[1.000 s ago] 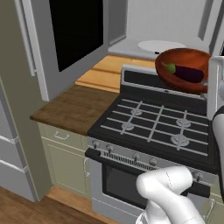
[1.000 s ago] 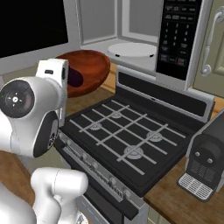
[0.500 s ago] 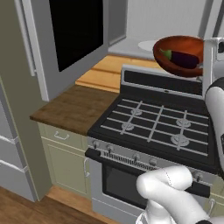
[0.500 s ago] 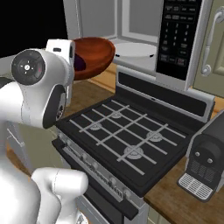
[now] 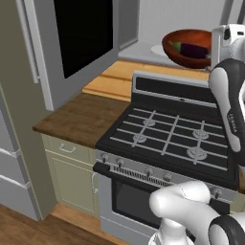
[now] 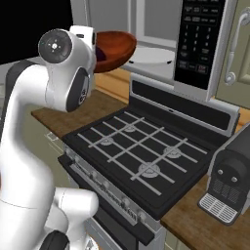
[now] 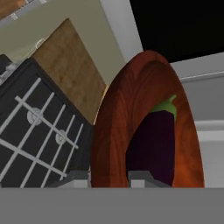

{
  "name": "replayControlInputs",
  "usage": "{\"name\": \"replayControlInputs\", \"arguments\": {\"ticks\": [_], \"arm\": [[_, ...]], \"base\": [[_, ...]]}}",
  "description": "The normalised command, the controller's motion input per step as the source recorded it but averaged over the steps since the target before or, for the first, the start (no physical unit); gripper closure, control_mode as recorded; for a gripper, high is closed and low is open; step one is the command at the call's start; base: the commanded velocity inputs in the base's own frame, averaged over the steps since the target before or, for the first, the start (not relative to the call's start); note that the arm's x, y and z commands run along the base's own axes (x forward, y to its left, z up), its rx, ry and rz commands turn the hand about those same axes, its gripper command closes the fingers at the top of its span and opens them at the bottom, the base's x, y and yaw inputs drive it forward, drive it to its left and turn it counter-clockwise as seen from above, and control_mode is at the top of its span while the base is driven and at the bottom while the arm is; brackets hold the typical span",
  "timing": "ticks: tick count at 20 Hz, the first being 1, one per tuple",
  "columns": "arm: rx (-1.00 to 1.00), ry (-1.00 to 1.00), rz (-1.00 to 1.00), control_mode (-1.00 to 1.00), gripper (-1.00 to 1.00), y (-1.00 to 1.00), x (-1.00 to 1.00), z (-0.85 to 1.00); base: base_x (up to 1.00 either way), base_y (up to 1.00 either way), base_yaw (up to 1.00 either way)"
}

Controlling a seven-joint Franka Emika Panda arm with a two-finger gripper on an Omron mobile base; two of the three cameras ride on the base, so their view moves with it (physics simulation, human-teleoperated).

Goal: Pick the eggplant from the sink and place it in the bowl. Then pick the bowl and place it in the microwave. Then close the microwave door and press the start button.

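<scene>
Tool grips the glossy reddish-brown wooden bowl's rim; keep it level so the dark purple eggplant stays inside while entering the light grey microwave.

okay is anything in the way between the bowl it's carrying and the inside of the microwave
Nothing visible blocks it. The tool holds the bowl by its rim, with the eggplant inside, raised above the back of the stove. The microwave door is swung open to the left, and the turntable plate lies bare.

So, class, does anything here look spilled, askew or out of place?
Nothing stands out. The eggplant lies inside the bowl, which the gripper holds up in front of the open microwave, above the stove's back edge.
</scene>
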Motion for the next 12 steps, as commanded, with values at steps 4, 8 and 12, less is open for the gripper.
{"name": "replayControlInputs", "arguments": {"ticks": [4, 8, 12], "arm": [[0.00, 0.00, 0.00, -1.00, 1.00, -0.28, 0.66, 0.02], [0.00, 0.00, 0.00, -1.00, 1.00, -0.26, 0.66, 0.00], [0.00, 0.00, 0.00, -1.00, 1.00, -0.22, 0.68, 0.00]], "base": [[0.00, 0.00, 0.00], [0.00, 0.00, 0.00], [0.00, 0.00, 0.00]]}}
